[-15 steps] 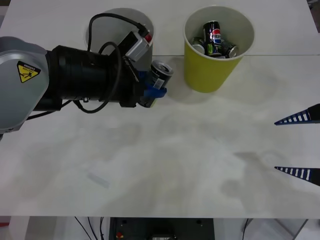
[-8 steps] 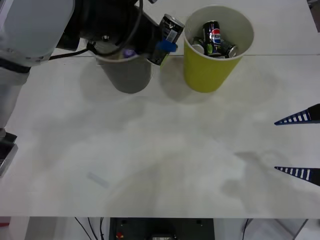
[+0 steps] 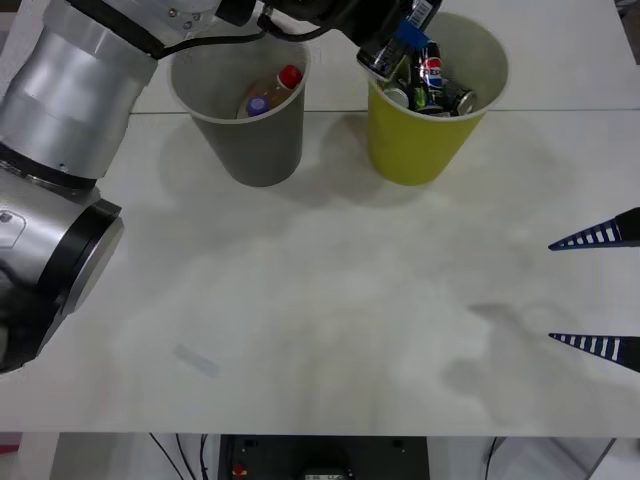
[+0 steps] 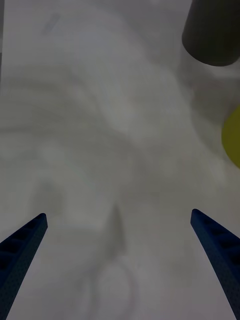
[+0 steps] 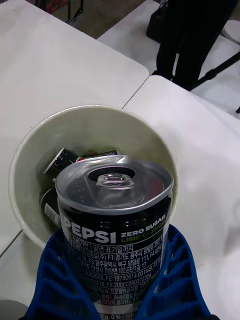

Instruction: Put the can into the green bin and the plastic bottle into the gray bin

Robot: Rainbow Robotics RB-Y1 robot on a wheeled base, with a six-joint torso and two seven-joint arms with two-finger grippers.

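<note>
Observed left gripper [image 3: 400, 35] at the far side of the table [image 3: 330, 300], reached across above the left rim of the green bin [image 3: 415, 140]. Found its blue fingers [image 5: 175, 280] pinched on the can [image 3: 385, 52], one on each side of the lower body.

Read the can [image 5: 115, 210] in the left wrist view as black with a silver pull-tab top, marked PEPSI ZERO SUGAR with a lime-green line beneath. Noted it clamped in the left gripper [image 5: 120, 285], held in the air over the open mouth of the green bin [image 5: 90, 125], not inside and not touching the rim. Judged it tilted in the front view, exact angle not readable.

Counted several other cans [image 3: 430, 72] lying in the green bin, among them a black-and-blue Pepsi one; saw the same pile [image 5: 65, 160] from the left wrist.

Logged the gray bin [image 3: 255, 140] upright just beside the green bin, to its left, the two apart. Saw two plastic bottles, one with red cap and one with purple cap, lying slanted inside the gray bin.

Recorded right gripper [image 3: 552, 292] at the right edge of the table, well apart from both bins, fingers spread wide with nothing between. Confirmed the same spread from the right wrist [image 4: 118, 215], above bare tabletop, with the gray bin [image 4: 212, 35] and an edge of the green bin [image 4: 232, 137] farther off.
</note>
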